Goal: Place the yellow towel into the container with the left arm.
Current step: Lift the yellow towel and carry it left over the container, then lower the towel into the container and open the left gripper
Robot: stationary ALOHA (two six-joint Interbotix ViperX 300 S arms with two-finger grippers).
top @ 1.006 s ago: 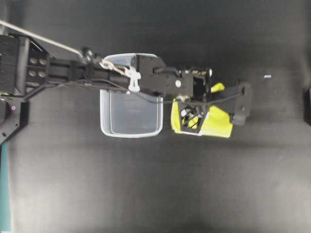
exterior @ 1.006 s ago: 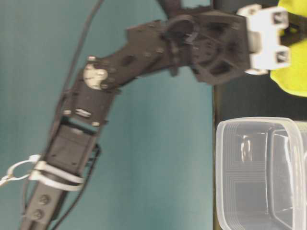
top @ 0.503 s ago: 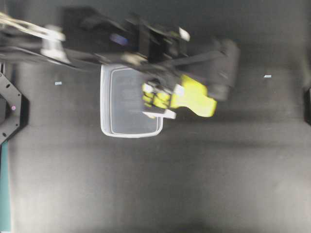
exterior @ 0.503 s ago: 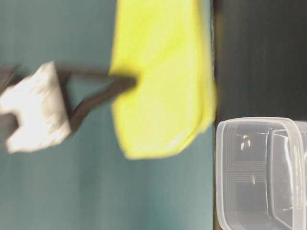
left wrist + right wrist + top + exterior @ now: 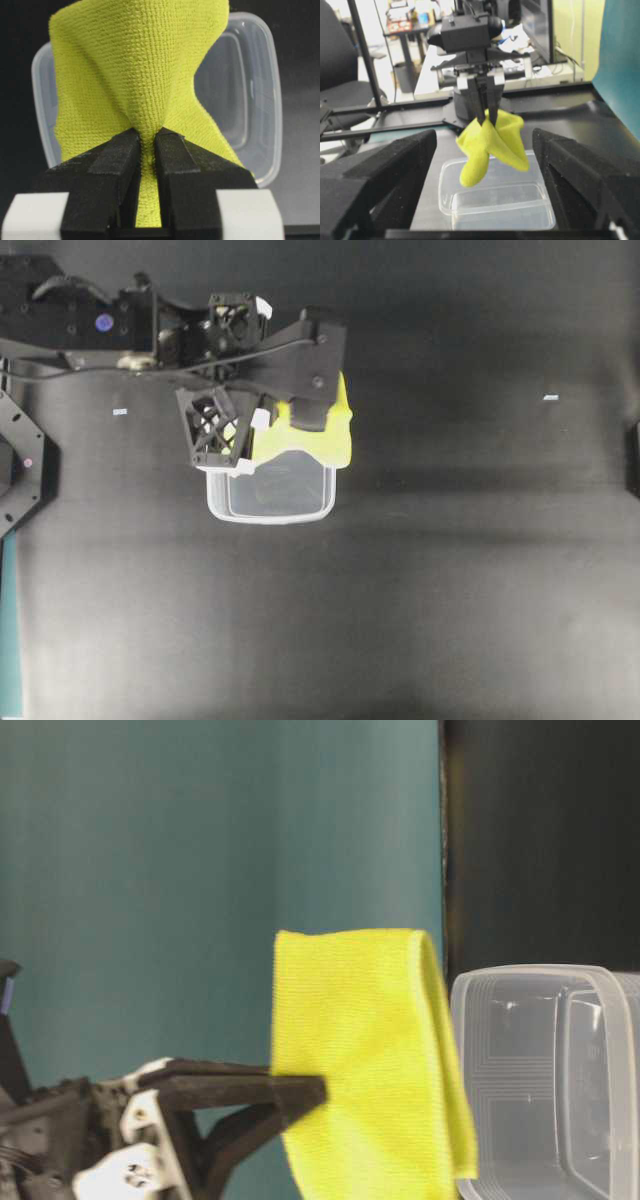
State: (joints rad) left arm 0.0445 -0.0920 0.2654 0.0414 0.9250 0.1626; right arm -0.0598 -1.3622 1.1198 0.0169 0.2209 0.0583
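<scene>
Above the container's point(image 5: 495, 200) far rim, the left gripper point(image 5: 146, 145) pinches the yellow towel point(image 5: 135, 80) tight at one bunched fold; cloth hangs clear, presumably for lowering inside.

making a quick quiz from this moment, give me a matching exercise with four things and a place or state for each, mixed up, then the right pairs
Things:
1. yellow towel
2. container
3. left gripper
4. right gripper

States:
A. jaws wide apart, holding nothing
B. resting on the black table, nothing lying inside
C. hanging in the air over the tub
D. shut on cloth

Pairs: 1-C, 2-B, 3-D, 4-A
</scene>
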